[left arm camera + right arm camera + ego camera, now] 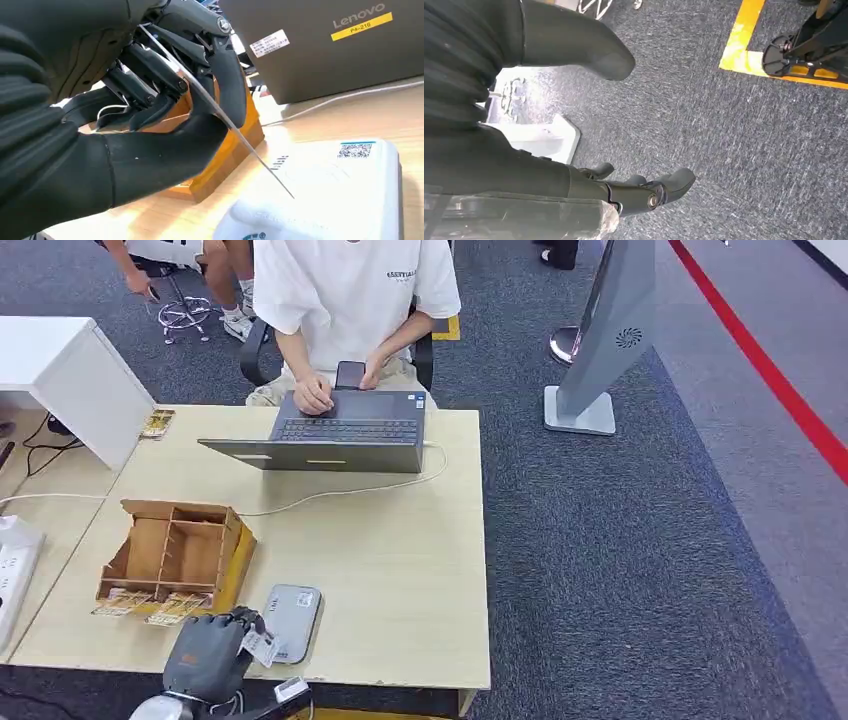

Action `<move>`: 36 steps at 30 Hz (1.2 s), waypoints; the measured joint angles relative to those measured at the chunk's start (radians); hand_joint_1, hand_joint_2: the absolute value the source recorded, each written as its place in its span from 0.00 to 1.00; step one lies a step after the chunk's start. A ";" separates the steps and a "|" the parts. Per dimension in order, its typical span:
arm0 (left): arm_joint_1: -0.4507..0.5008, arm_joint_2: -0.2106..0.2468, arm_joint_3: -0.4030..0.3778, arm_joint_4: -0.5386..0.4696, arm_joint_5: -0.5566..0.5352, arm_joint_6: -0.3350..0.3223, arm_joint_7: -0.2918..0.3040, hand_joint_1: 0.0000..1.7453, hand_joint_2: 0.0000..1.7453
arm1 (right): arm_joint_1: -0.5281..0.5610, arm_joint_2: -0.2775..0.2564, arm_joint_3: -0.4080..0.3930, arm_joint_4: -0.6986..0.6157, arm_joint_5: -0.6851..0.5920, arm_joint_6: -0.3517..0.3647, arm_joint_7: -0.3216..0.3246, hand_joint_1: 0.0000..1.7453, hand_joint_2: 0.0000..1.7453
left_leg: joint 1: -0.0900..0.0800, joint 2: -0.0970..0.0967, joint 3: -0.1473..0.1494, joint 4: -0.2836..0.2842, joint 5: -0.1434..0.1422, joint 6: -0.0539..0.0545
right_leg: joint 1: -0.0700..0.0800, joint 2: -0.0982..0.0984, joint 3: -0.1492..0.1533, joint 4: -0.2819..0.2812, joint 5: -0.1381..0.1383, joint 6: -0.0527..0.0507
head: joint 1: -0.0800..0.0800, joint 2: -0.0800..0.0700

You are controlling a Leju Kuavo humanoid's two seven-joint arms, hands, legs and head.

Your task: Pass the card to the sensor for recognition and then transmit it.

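Note:
My left hand (pixel 210 648) hovers at the table's near edge and pinches a thin card (pixel 260 646) between thumb and fingers. In the left wrist view the card (pixel 220 112) shows edge-on, slanting down from the hand (pixel 150 100), its free corner just over the sensor (pixel 330 190). The sensor (pixel 294 621) is a flat grey-white pad with a QR label, lying right of the hand. My right hand (pixel 634 192) hangs over the carpet with its fingers apart and nothing in it.
A wooden compartment box (pixel 175 555) with cards along its front stands left of the sensor. A person sits at the far side with a laptop (pixel 340 440); its white cable (pixel 400 483) crosses the table. A grey kiosk stand (pixel 600 340) rises on the carpet at right.

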 joint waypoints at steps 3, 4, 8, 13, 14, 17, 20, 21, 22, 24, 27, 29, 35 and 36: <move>0.000 0.003 -0.003 0.003 0.000 0.000 0.000 1.00 1.00 | 0.000 0.000 0.000 -0.003 0.000 0.001 0.000 0.00 1.00 | 0.000 0.000 0.000 0.000 0.000 0.000 | 0.000 0.000 0.000 0.000 0.000 0.000 | 0.000 0.000; 0.001 0.003 -0.004 0.004 0.000 -0.001 0.000 1.00 1.00 | 0.001 0.000 0.000 -0.003 0.000 0.001 0.000 0.00 1.00 | 0.000 0.000 0.000 0.000 0.000 0.000 | 0.000 0.000 0.000 0.000 0.000 0.000 | 0.000 0.000; 0.001 0.005 -0.005 0.008 0.000 -0.001 0.000 1.00 1.00 | 0.001 0.000 0.000 -0.004 0.000 0.000 0.000 0.00 1.00 | 0.000 0.000 0.000 0.000 0.000 0.000 | 0.000 0.000 0.000 0.000 0.000 0.000 | 0.000 0.000; 0.002 0.008 -0.006 0.009 0.000 -0.001 0.000 1.00 1.00 | 0.001 0.000 0.000 -0.004 0.000 0.000 0.000 0.00 1.00 | 0.000 0.000 0.000 0.000 0.000 0.000 | 0.000 0.000 0.000 0.000 0.000 0.000 | 0.000 0.000; 0.002 0.008 -0.006 0.009 0.000 -0.001 0.000 1.00 1.00 | 0.001 0.000 0.000 -0.004 0.000 0.000 0.000 0.00 1.00 | 0.000 0.000 0.000 0.000 0.000 0.000 | 0.000 0.000 0.000 0.000 0.000 0.000 | 0.000 0.000; 0.002 0.008 -0.006 0.010 0.000 -0.005 0.003 1.00 1.00 | 0.001 0.000 -0.001 -0.004 0.001 0.000 0.000 0.00 1.00 | 0.000 0.000 0.000 0.000 0.000 0.000 | 0.000 0.000 0.000 0.000 0.000 0.000 | 0.000 0.000; 0.002 0.008 -0.006 0.010 -0.009 -0.007 0.032 1.00 1.00 | 0.001 0.000 -0.003 -0.005 0.007 0.000 0.000 0.00 1.00 | 0.000 0.000 0.000 0.000 0.000 0.000 | 0.000 0.000 0.000 0.000 0.000 0.000 | 0.000 0.000; 0.003 0.008 -0.006 0.011 -0.019 -0.005 0.046 1.00 1.00 | 0.001 0.000 -0.005 -0.006 0.009 0.000 0.000 0.00 1.00 | 0.000 0.000 0.000 0.000 0.000 0.000 | 0.000 0.000 0.000 0.000 0.000 0.000 | 0.000 0.000; 0.004 0.007 -0.006 0.011 -0.025 -0.002 0.060 1.00 1.00 | 0.001 0.000 -0.006 -0.007 0.011 -0.001 0.000 0.00 1.00 | 0.000 0.000 0.000 0.000 0.000 0.000 | 0.000 0.000 0.000 0.000 0.000 0.000 | 0.000 0.000; 0.006 0.006 -0.006 0.011 -0.033 -0.001 0.078 1.00 1.00 | 0.002 0.000 -0.008 -0.009 0.018 -0.002 0.000 0.00 1.00 | 0.000 0.000 0.000 0.000 0.000 0.000 | 0.000 0.000 0.000 0.000 0.000 0.000 | 0.000 0.000; 0.008 0.006 -0.006 0.012 -0.035 -0.002 0.085 1.00 1.00 | 0.004 0.000 -0.011 -0.011 0.021 -0.002 0.000 0.00 1.00 | 0.000 0.000 0.000 0.000 0.000 0.000 | 0.000 0.000 0.000 0.000 0.000 0.000 | 0.000 0.000; 0.008 0.006 -0.006 0.012 -0.035 -0.002 0.085 1.00 1.00 | 0.004 0.000 -0.011 -0.011 0.021 -0.002 0.000 0.00 1.00 | 0.000 0.000 0.000 0.000 0.000 0.000 | 0.000 0.000 0.000 0.000 0.000 0.000 | 0.000 0.000; -0.039 -0.021 -0.007 0.087 -0.024 -0.095 0.045 1.00 1.00 | 0.003 0.000 -0.015 -0.015 0.043 0.006 -0.013 0.00 1.00 | 0.000 0.000 0.002 0.000 0.000 0.000 | 0.000 -0.001 0.002 0.000 0.000 0.000 | 0.000 0.000; -0.044 -0.024 -0.008 0.094 -0.023 -0.095 0.043 1.00 1.00 | 0.003 0.000 -0.015 -0.015 0.044 0.006 -0.013 0.00 1.00 | 0.000 0.000 0.002 0.000 0.000 0.000 | 0.000 -0.001 0.002 0.000 0.000 0.000 | 0.000 0.000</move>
